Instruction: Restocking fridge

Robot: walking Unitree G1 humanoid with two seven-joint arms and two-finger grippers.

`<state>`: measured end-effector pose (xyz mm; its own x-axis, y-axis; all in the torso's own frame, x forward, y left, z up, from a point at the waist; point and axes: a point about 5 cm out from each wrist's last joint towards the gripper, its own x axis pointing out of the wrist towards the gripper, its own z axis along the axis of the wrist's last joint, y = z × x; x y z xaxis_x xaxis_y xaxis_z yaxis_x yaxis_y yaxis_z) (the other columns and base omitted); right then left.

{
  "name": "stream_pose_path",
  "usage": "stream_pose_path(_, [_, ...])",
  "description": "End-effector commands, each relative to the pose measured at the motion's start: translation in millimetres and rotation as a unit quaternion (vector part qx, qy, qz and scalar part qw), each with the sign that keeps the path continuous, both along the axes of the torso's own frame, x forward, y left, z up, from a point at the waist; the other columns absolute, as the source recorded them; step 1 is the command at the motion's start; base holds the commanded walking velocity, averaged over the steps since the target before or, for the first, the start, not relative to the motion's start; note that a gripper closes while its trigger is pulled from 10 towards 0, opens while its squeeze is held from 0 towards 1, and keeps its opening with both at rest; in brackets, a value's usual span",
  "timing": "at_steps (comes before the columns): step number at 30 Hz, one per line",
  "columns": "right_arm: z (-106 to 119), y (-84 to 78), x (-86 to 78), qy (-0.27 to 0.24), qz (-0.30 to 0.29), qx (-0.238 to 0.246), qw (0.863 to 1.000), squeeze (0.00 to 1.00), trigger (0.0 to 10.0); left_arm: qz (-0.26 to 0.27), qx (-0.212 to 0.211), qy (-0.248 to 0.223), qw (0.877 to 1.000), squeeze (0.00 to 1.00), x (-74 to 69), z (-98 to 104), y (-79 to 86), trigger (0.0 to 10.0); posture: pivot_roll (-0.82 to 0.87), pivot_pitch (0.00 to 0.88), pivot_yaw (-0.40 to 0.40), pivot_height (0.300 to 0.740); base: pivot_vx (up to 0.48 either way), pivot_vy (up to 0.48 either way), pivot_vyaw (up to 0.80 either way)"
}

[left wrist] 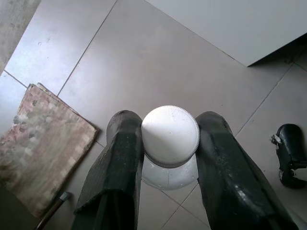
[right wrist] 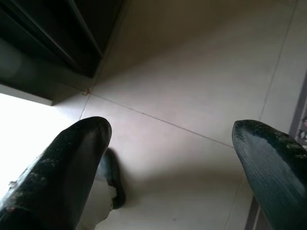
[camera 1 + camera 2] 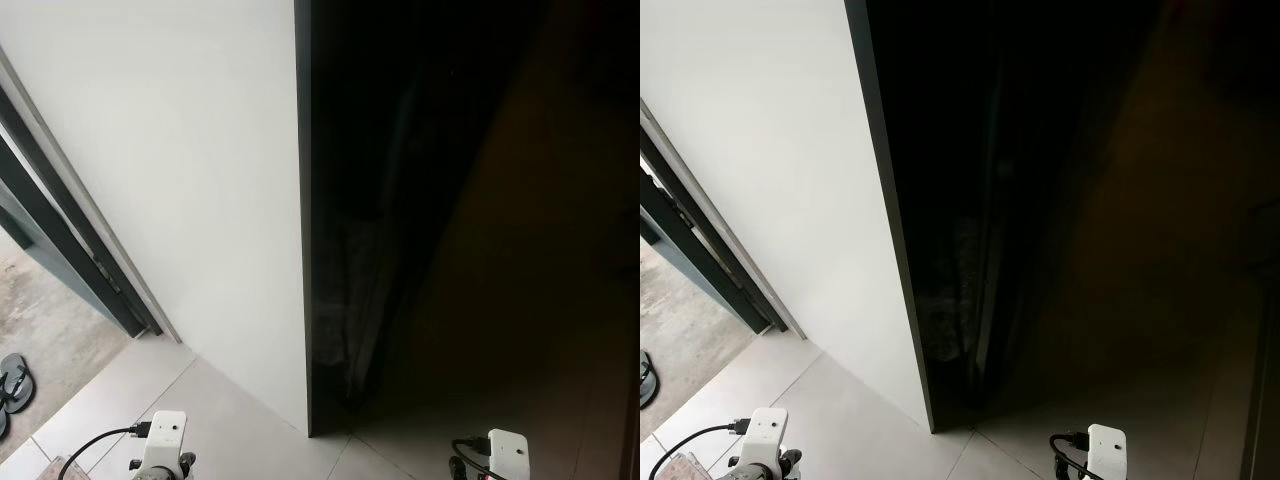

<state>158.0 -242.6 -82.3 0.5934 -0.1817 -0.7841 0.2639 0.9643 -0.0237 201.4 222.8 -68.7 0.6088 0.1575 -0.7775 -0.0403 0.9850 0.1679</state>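
Honestly, my left hand [image 1: 168, 158] pinches a white-capped bottle [image 1: 170, 136] over bare floor [image 1: 144, 62]; any slip drops it. My right hand [image 2: 172, 158] hangs spread, empty, beside the dark fridge [image 3: 450, 200].

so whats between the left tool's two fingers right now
A white-capped bottle, seen cap-first in the left wrist view, pinched between the left tool's black fingers above the tiled floor.

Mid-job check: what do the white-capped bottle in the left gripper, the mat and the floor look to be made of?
Bottle: likely plastic; opaque matte white cap with a finely ribbed edge, translucent body below.
Mat: woven fabric, seemingly; faded checked weave, soft curled edge.
Floor: ceramic tile by the look; smooth beige squares with straight grout lines.
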Motion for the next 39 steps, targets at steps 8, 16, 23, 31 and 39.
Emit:
stream_pose_path(8, [-2.6,12.3,1.1,-0.003,0.005,0.019,1.000,0.00,10.0,-0.001,0.004,0.006,1.000,0.00,-3.4,-2.7,-3.4,10.0,0.03,0.000,-0.017,0.740,0.000,0.000,0.00])
stream_pose_path(16, [-9.2,8.9,-18.6,0.024,0.019,0.022,0.999,0.00,10.0,0.005,0.008,0.000,1.000,0.00,-3.1,-1.3,0.5,10.0,0.06,0.000,-0.018,0.740,0.000,0.000,-0.69])
stream_pose_path(23, [-9.8,5.4,-23.0,0.027,0.017,0.024,0.999,0.00,10.0,0.008,0.012,0.002,1.000,0.00,-10.5,-3.7,4.4,10.0,0.09,0.001,-0.023,0.740,0.000,0.000,-0.78])
stream_pose_path(31, [-5.7,25.8,1.9,0.010,0.024,0.013,1.000,0.00,10.0,0.030,0.013,0.009,0.999,0.00,-28.8,-10.5,9.4,10.0,0.10,0.063,-0.021,0.740,0.000,0.000,-0.18])
stream_pose_path(39, [9.5,15.5,21.6,-0.077,-0.005,0.001,0.997,0.00,10.0,0.030,0.009,0.017,0.999,0.00,-32.4,-12.7,7.7,10.0,0.05,0.098,-0.012,0.740,0.000,0.000,0.00])
